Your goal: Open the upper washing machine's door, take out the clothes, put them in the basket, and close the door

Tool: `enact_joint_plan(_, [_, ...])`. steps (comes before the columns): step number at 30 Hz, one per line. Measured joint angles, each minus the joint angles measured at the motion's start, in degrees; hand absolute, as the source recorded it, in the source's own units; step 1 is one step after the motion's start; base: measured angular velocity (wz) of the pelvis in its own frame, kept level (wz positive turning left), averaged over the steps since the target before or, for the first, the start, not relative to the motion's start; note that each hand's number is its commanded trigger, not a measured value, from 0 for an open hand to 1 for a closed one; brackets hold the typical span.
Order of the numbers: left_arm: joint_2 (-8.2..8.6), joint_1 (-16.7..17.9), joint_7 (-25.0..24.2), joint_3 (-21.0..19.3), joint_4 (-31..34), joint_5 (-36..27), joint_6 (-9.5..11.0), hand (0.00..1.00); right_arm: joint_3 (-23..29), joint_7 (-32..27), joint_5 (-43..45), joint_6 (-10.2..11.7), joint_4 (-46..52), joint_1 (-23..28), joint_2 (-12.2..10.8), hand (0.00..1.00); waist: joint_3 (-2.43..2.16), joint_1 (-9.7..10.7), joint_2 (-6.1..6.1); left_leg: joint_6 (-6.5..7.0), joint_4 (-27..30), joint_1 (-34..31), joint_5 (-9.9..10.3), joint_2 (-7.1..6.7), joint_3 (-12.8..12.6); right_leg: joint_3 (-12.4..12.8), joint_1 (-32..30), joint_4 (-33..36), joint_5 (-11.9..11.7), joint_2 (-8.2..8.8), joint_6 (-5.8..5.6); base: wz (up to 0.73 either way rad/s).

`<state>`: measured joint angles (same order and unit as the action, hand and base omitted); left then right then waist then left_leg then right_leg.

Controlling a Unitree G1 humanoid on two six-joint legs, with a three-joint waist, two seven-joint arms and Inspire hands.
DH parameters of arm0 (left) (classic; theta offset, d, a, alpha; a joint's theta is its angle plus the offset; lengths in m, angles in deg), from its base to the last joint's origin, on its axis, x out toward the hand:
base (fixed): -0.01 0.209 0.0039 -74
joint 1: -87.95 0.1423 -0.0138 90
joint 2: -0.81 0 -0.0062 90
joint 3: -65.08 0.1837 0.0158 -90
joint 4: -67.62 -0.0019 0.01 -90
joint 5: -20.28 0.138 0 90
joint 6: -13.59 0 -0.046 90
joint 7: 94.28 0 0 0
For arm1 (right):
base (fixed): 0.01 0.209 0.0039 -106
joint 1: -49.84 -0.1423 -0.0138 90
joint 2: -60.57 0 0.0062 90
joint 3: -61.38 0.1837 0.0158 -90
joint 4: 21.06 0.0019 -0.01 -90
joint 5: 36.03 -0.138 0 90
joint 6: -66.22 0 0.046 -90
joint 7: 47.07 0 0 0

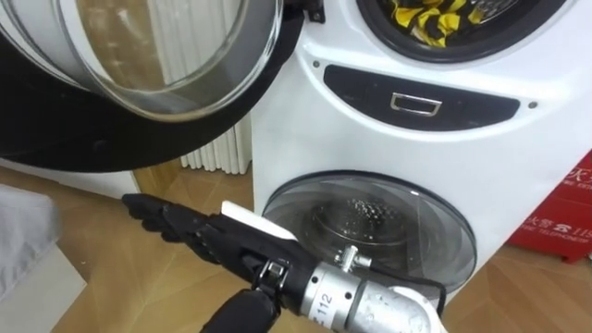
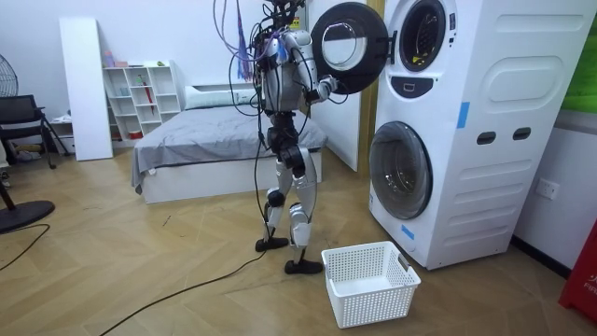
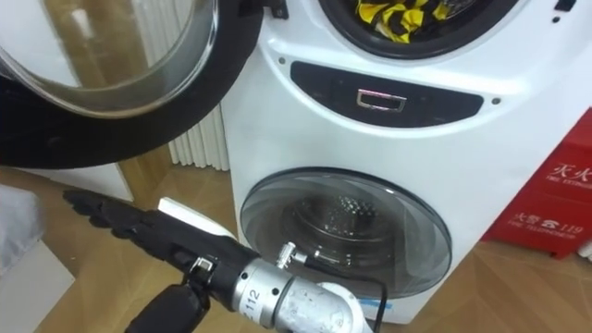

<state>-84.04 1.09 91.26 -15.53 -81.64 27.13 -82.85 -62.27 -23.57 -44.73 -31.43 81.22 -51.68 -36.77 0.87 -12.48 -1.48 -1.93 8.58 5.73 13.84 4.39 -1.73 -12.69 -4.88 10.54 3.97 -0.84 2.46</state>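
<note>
Left eye view: upper drum [image 1: 499, 39] w/ yellow-black cloth [image 1: 424, 20] inside; right robot hand [image 1: 220, 240] fingers straight, holding nothing.

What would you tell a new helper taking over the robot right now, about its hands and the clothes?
Right hand: open, fingers straight, holding nothing, low beneath the open upper door.
Clothes: yellow and black, inside the upper drum of the washing machine.
Basket: white, on the floor in front of the lower machine.
Done: the door is open.
Left: reach into the drum and take the clothes out.
</note>
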Motion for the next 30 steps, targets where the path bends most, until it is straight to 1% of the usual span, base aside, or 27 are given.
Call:
enact_joint_plan(2, [0.0, -0.05, 0.0, -0.03, -0.09, -0.07, 0.0, 0.0, 0.04, -0.55, 0.08, 0.0, -0.03, 1.01, 0.01, 0.0, 0.05, 0.03, 0.07, 0.0, 0.01, -0.13, 0.0, -0.06, 0.0, 0.25, -0.06, 0.02, 0.06, 0.04, -0.09, 0.06])
enact_joint_plan(5, [0.05, -0.13, 0.0, -0.12, -0.09, 0.08, -0.01, 0.0, 0.22, -1.34, 0.28, 0.0, -0.02, 1.25, 0.0, 0.0, 0.04, 0.11, 0.07, 0.02, -0.07, -0.22, 0.02, -0.07, 0.01, 1.34, -0.24, 0.07, 0.08, -0.2, -0.13, 0.01])
enact_joint_plan(7, [0.06, -0.13, 0.02, -0.12, -0.09, 0.13, -0.04, 0.0, 0.66, -1.72, 0.3, 0.0, 0.0, 1.26, 0.01, 0.0, 0.02, 0.35, 0.13, 0.02, -0.23, -0.23, 0.02, -0.02, 0.05, 1.34, -0.27, 0.07, 0.08, -0.27, -0.13, 0.02])
enact_joint_plan(10, [0.24, -0.01, 0.03, -0.12, -0.15, -0.02, -0.43, 0.0, 1.69, -2.54, 0.44, 0.0, 0.64, 1.37, 0.06, 0.0, -0.29, 1.52, 0.4, 0.02, -0.29, -0.21, 0.02, -0.01, 0.04, 1.22, -0.24, 0.13, 0.06, -0.26, -0.13, 0.01])
enact_joint_plan(12, [0.48, 0.23, 0.18, -0.14, -0.15, -0.16, -0.47, 0.0, 2.8, -2.9, 1.16, 0.01, 2.08, 1.47, 0.19, 0.0, -0.51, 2.83, 0.71, 0.03, -0.18, -0.06, 0.02, -0.03, -0.05, 1.29, -0.09, 0.2, 0.04, -0.22, -0.13, -0.02])
enact_joint_plan(14, [0.73, 0.22, 0.45, -0.17, -0.14, -0.47, -0.39, 0.0, 4.05, -3.58, 1.18, 0.06, 2.37, 1.6, 0.25, 0.0, -0.67, 3.14, 0.93, 0.03, 0.04, 0.12, 0.01, -0.02, -0.64, 1.54, 0.0, 0.27, 0.01, -0.25, -0.11, -0.1])
enact_joint_plan(17, [0.94, 0.47, 0.51, -0.15, -0.14, -0.4, 0.13, 0.0, 5.89, -4.99, 1.92, 0.06, 2.37, 1.66, 0.98, 0.0, -0.64, 4.6, 1.14, 0.03, 0.01, 0.92, 0.01, 0.08, -1.14, 1.56, 0.71, 0.2, -0.01, -0.29, -0.09, -0.03])
enact_joint_plan(18, [0.84, 0.87, 0.49, -0.3, -0.03, -0.44, 0.21, 0.0, 7.34, -5.39, 2.21, 0.05, 2.46, 1.7, 1.23, 0.0, -0.73, 5.39, 1.09, 0.03, 0.08, 1.02, 0.01, 0.08, -1.2, 1.57, 0.87, 0.21, -0.01, -0.26, -0.09, 0.0])
enact_joint_plan(20, [0.54, 1.56, 0.35, -0.57, 0.11, -0.42, 0.23, 0.0, 10.03, -6.36, 3.07, 0.05, 3.25, 1.8, 1.44, 0.0, -0.74, 6.53, 1.07, 0.03, 0.04, 1.06, 0.01, 0.03, -1.24, 1.6, 0.87, 0.27, -0.04, -0.23, -0.08, 0.0])
enact_joint_plan(22, [0.68, 2.17, -0.02, -2.23, 0.23, -0.41, 0.23, 0.0, 13.4, -7.73, 4.4, 0.05, 5.1, 2.61, 1.68, 0.0, -0.83, 7.25, 0.92, 0.03, 0.04, 1.13, 0.01, 0.04, -1.86, 1.84, 0.84, 0.29, -0.06, -0.24, -0.08, -0.02])
enact_joint_plan(23, [0.71, 2.57, -0.11, -2.91, 0.3, -0.41, 0.22, 0.0, 15.75, -8.84, 4.63, 0.07, 6.21, 3.04, 2.35, 0.0, -0.91, 7.72, 0.8, 0.03, 0.07, 1.15, 0.01, 0.07, -2.65, 2.0, 0.84, 0.28, -0.05, -0.25, -0.09, 0.0])
enact_joint_plan(24, [0.67, 2.8, -0.18, -3.35, 0.39, -0.41, 0.23, 0.0, 18.06, -10.16, 4.98, 0.12, 6.85, 3.12, 2.92, 0.0, -0.98, 8.31, 0.7, 0.03, 0.15, 1.15, 0.01, 0.07, -2.97, 2.07, 0.89, 0.29, -0.06, -0.22, -0.09, 0.0])
enact_joint_plan(25, [0.67, 2.86, -0.26, -3.68, 0.38, -0.42, 0.22, 0.0, 19.17, -10.98, 5.54, 0.21, 6.87, 3.12, 3.05, 0.0, -1.02, 8.69, 0.63, 0.03, 0.2, 1.21, 0.01, 0.05, -2.98, 2.08, 0.96, 0.32, -0.06, -0.2, -0.09, 0.0])
enact_joint_plan(27, [0.59, 3.2, -1.12, -4.8, 0.48, 0.02, 0.21, 0.0, 22.5, -14.83, 9.9, 0.2, 6.85, 3.42, 3.23, 0.0, -1.14, 9.2, 0.44, 0.04, 0.17, 1.72, 0.0, 0.07, -3.69, 2.65, 1.04, 0.54, -0.08, -0.32, -0.07, -0.14])
enact_joint_plan(28, [0.58, 3.23, -1.27, -4.82, 0.49, 0.06, 0.21, 0.0, 23.26, -15.49, 10.89, 0.2, 6.85, 3.53, 3.27, 0.0, -1.17, 9.51, 0.39, 0.04, 0.19, 1.8, 0.0, 0.06, -3.82, 2.82, 1.03, 0.62, -0.08, -0.33, -0.07, -0.13])
enact_joint_plan(30, [0.62, 3.25, -2.16, -5.83, 0.81, 0.32, 0.12, 0.0, 27.0, -17.19, 13.02, 0.17, 6.83, 3.58, 3.38, 0.0, -1.25, 10.59, 0.22, 0.04, 0.18, 1.83, 0.0, -0.03, -3.84, 3.07, 0.75, 1.07, -0.05, -0.3, -0.11, -0.06])
